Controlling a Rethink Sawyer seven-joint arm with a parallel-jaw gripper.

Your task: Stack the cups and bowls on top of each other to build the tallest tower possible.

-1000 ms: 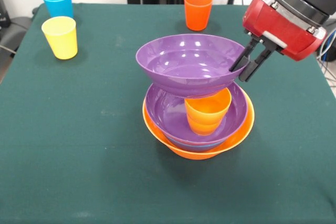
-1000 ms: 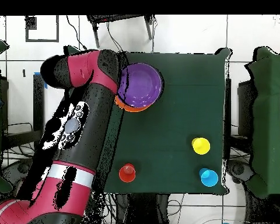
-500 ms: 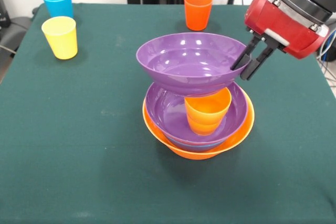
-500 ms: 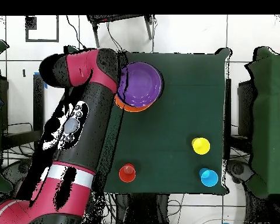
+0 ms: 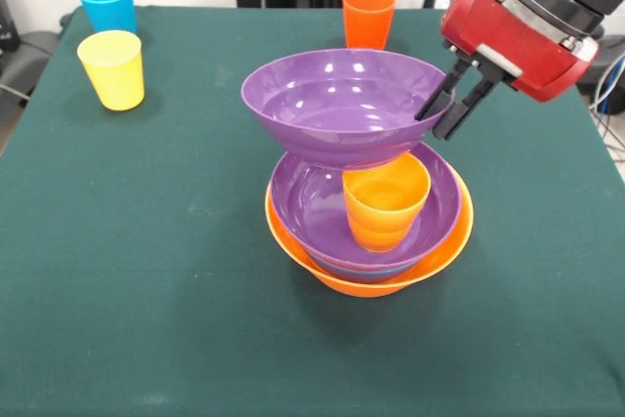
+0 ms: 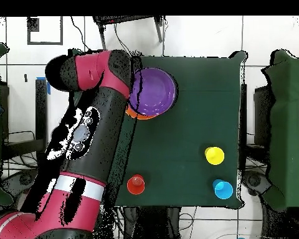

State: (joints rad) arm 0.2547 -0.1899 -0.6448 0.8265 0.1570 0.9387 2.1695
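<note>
Purple plastic is what we are gripping: our gripper (image 5: 441, 114) is pinching the right-hand rim of the upper purple bowl (image 5: 337, 104), one finger inside the wall and one outside, closed down on it. We are holding that bowl in the air, slightly tilted, above the tower (image 5: 369, 227) near the middle of the green table (image 5: 146, 271). Whether its underside is touching the orange cup (image 5: 386, 204) below, we cannot tell from the front.

We are seeing that orange cup standing upright inside the second purple bowl (image 5: 312, 207), which is nesting in the large orange bowl (image 5: 444, 246); a thin blue edge is peeking out between the two low at the front. The orange bowl is sitting flat on the cloth as the base.

We are keeping three more cups apart from the pile. In the front view the red-orange cup (image 5: 368, 19) is standing upright near the far edge, behind the lifted bowl. The yellow cup (image 5: 112, 68) and the light blue cup (image 5: 107, 4) are standing close together at the far left corner, well away from the tower.

From overhead, our red and black arm (image 6: 93, 137) is reaching along the table's side, and the lifted purple bowl is covering nearly all of the pile, with only a sliver of orange showing at its edge.
</note>
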